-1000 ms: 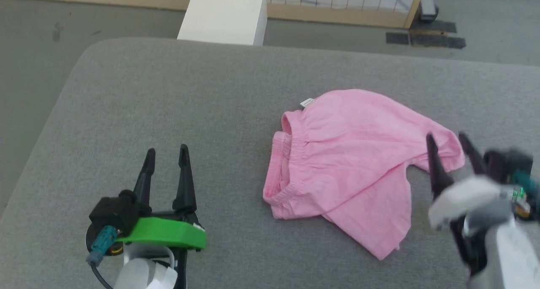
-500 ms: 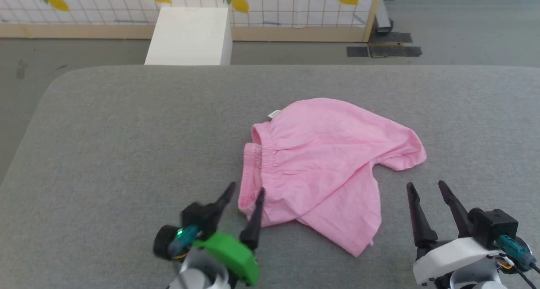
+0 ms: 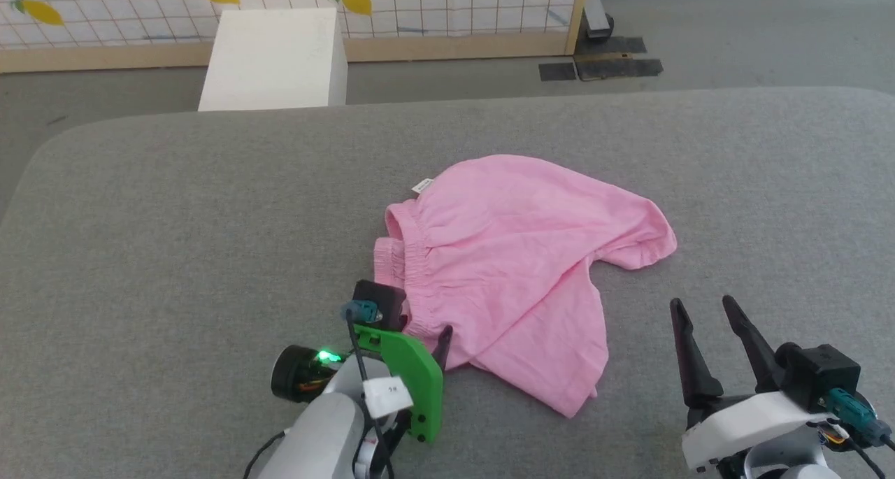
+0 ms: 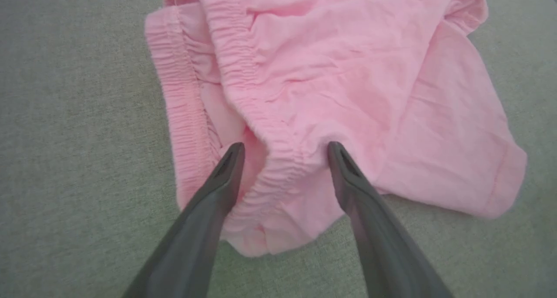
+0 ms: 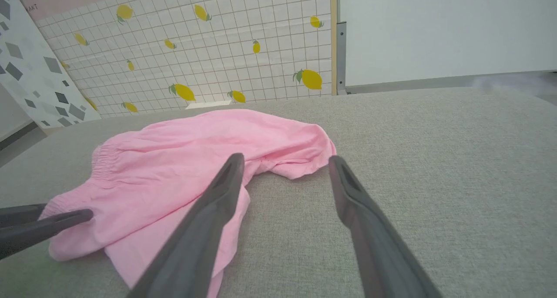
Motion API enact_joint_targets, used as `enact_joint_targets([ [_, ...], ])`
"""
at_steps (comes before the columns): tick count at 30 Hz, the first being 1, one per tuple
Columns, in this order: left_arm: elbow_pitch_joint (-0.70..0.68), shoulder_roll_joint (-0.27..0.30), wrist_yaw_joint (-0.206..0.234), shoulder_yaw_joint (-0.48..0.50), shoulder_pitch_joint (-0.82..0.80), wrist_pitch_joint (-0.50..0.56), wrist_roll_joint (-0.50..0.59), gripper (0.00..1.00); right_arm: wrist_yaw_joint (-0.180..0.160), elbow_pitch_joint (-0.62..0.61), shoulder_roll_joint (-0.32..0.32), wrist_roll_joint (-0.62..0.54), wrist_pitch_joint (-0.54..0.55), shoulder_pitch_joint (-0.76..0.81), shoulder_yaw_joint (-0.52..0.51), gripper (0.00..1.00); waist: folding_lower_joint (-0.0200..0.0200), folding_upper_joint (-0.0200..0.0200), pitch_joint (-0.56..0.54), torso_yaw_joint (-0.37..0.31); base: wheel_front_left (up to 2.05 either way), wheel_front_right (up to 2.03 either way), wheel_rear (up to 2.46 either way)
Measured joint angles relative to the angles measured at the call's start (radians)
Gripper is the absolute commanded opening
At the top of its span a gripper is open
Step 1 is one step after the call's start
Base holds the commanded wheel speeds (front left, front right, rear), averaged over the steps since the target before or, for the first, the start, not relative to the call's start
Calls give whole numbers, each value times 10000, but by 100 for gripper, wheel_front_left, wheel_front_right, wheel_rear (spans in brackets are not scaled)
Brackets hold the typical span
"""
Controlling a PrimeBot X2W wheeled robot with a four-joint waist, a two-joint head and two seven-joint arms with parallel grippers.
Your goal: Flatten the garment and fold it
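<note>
Crumpled light pink thin cloth garment [image 3: 517, 255] lies mid-frame on wide grey fabric surface [image 3: 175, 220], margin on every side. Left gripper [image 4: 285, 145] spread, gathered band edge between fingers. Right gripper [image 3: 700, 300] spread, lower right, beside hem.

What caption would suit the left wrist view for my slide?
Open left end effector straddles the gathered band of the pink garment.
</note>
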Motion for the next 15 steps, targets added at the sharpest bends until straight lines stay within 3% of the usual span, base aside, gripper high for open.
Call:
enact_joint_targets([
  [2, -46, 13, -127, -61, -78, 307, -84, 71, 0, 0, 0, 0, -2, -3, -10, 100, 0, 0, 63, -33, 0, 0, 0],
  [3, -104, 19, -198, -77, -109, 433, -232, 0, 0, 0, 0, 0, -2, -6, -13, 100, 0, 0, 94, -47, 0, 0, 0],
  [11, -483, 328, -389, 577, -1016, 761, -926, 0, 0, -127, 0, 84, -6, -211, 23, 100, 0, 0, 390, -144, 0, 0, 0],
  [15, -88, 1139, -23, 1651, -1850, 692, -1129, 0, 0, -169, 2, 163, -8, -390, 182, 100, 0, 0, 549, -292, 0, 0, 0],
])
